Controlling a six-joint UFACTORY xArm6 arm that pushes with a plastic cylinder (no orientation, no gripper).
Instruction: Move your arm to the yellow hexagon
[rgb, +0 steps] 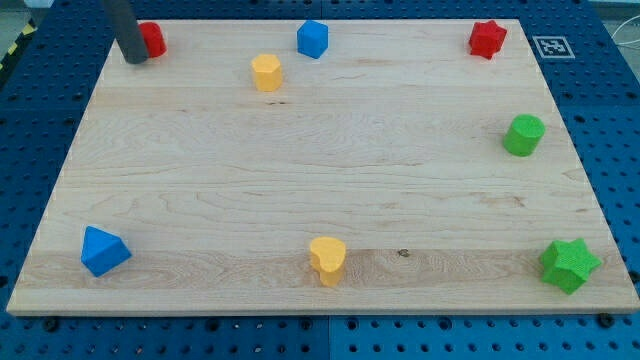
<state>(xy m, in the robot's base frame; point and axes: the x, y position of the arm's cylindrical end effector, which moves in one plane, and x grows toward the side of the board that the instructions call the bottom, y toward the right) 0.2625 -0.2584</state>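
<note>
- At the view's top left, the rod's tip (134, 58) touches the board beside a red block (152, 39), partly hiding it; its shape is unclear.
- Yellow hexagon (266, 72) stands apart, to the tip's right.
- No pincer exists; the rod's top is cut off.

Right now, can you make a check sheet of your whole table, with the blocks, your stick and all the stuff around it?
Surface: wooden board, flat, pale.
Job's things: yellow hexagon near the view's top, left of centre, untouched.
Clutter: yellow block at the bottom; blue block at the top; blue block bottom left; red block top left; red star top right; green cylinder and green star on the right.
Grippers: none; my tip rests beside the top-left red block, left of the hexagon.
Cables: a thin one at the top right corner, beyond the board.
Surroundings: blue perforated table; marker tag top right.
</note>
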